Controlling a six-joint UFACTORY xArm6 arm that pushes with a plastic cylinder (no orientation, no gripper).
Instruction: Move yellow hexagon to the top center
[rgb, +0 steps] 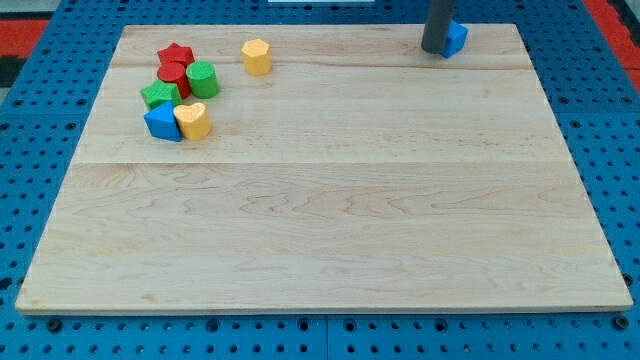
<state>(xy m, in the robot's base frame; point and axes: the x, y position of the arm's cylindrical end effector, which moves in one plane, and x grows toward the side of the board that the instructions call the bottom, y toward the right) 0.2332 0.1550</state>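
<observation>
- A wooden board (330, 220) fills most of the frame, set on a blue pegboard surface (40, 120), with my tip (436, 50) planted at the upper right of the frame.
- My tip, the lower end of a dark rod that carries no jaws to spread or press together, rests just to the left of a blue block (456, 38), and appears to touch it; that block's shape is partly hidden behind the rod.
- The yellow hexagon (257, 56) sits alone near the board's top edge, left of the middle of the frame and well apart from my tip.
- A huddle of blocks occupies the upper left: a red star (177, 54) at the back, a red cylinder (173, 76) just in front of it, and a green cylinder (202, 79) beside that.
- Lower in the same huddle lie a green star-like block (158, 96), a blue block with angled faces (160, 123) and a yellow heart (192, 121), the last two touching.
- By this picture, the task looks barely begun: the yellow hexagon is already close to the top edge but stands left of centre.
- What remains, as judged here, is for my tip to cross to the hexagon's left side and nudge it rightward along the top edge until it stands at the top centre.
</observation>
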